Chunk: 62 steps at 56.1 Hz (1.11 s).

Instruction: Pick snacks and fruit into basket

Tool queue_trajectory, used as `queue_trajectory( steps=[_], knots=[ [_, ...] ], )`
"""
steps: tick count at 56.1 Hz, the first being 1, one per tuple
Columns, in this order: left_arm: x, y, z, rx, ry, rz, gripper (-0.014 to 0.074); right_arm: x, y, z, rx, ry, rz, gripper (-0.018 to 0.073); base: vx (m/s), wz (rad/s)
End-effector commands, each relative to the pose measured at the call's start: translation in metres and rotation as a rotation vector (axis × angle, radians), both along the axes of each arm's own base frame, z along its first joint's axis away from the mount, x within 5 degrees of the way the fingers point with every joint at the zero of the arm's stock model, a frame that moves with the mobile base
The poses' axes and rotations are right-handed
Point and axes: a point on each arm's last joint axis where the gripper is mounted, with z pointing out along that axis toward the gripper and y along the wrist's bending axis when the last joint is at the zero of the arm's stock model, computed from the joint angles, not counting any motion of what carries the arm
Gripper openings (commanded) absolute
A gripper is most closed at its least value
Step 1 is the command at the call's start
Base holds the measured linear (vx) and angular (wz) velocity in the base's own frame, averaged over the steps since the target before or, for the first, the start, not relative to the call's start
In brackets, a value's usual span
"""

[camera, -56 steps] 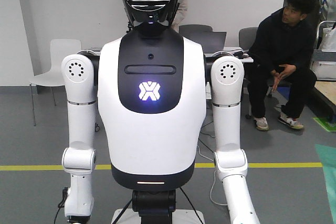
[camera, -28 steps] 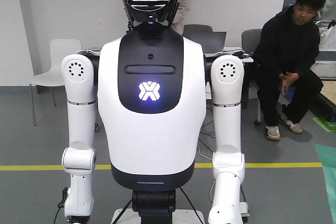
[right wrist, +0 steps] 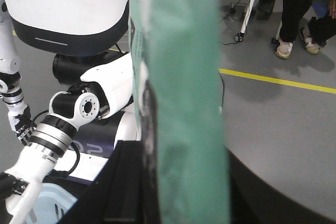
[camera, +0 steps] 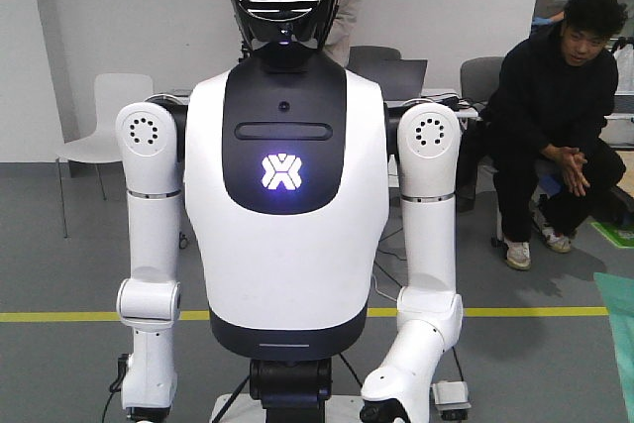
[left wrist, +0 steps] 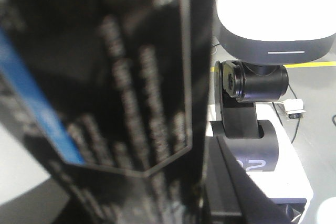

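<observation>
Evidently transport step. Right fingers (right wrist: 123,187) clamped on teal pouch (right wrist: 181,103); left fingers (left wrist: 239,182) gripping dark pouch (left wrist: 105,77). Next I need basket located, then release above it.

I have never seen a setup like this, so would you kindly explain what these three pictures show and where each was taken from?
The front view looks at a white two-armed robot with a man seated behind it. The other two pictures come from cameras on the wrists. The left wrist view is mostly filled by a blurred black package, the right one by a teal pouch. Both sit very close to the lens and are probably held, though the grip itself cannot be seen.
</observation>
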Motion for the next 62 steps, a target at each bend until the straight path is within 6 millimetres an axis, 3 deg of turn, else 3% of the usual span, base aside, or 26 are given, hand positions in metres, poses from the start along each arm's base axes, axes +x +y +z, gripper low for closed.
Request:
queue_trajectory(
  steps=[1,41,54,62],
  knots=[
    [0.001,-0.002,0.020,0.000,-0.121,-0.019,0.0199,0.003,0.000,0.017,-0.001,-0.120,0.007,-0.0008,0.00,0.00],
    [0.001,-0.002,0.020,0.000,-0.121,-0.019,0.0199,0.003,0.002,0.019,0.037,-0.131,0.013,-0.0008,0.00,0.00],
    [0.001,-0.002,0.020,0.000,-0.121,-0.019,0.0199,0.006,0.021,0.023,0.229,-0.146,0.140,-0.0008,0.00,0.00],
    [0.001,-0.002,0.020,0.000,-0.121,-0.019,0.0199,0.012,0.040,0.026,0.188,-0.198,0.305,-0.0008,0.00,0.00]
  ],
)
